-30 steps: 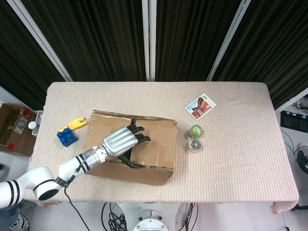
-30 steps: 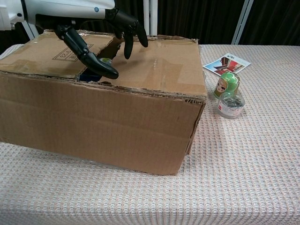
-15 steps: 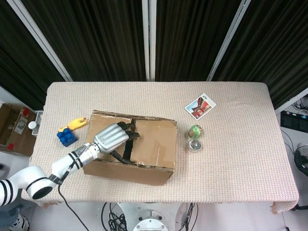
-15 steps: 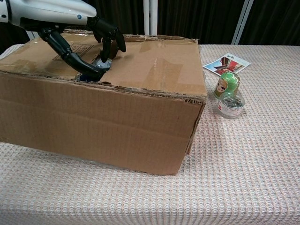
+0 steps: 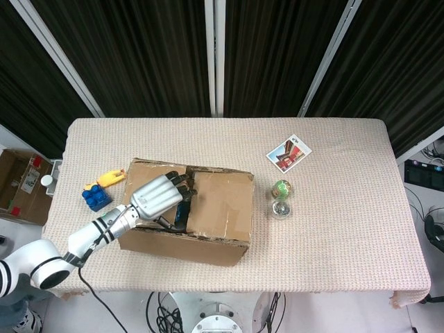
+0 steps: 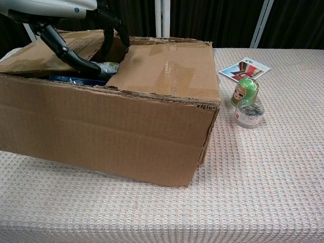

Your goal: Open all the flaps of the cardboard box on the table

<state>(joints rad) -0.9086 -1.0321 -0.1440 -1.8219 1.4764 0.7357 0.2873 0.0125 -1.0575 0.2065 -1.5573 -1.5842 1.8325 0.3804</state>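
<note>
On the beige woven-cloth worktop (image 5: 347, 208), one small yellow plastic toy (image 5: 106, 179) and one blue plastic block (image 5: 96, 198) lie at the far left, touching each other. Just beside them stands one brown corrugated cardboard box (image 6: 111, 131), left of the worktop's centre. Its left top flap (image 6: 55, 48) is tilted up, its right top flap (image 6: 169, 68) lies flat. One hand shows, the silver-and-black left hand (image 5: 161, 196), whose dark fingers (image 6: 76, 56) curl under the raised flap's edge, reaching into the gap. Right of the box stand two small jars touching: one green-labelled jar (image 5: 281, 189) and one clear glass jar (image 5: 280, 208). Further back lies one picture card (image 5: 288, 152).
</note>
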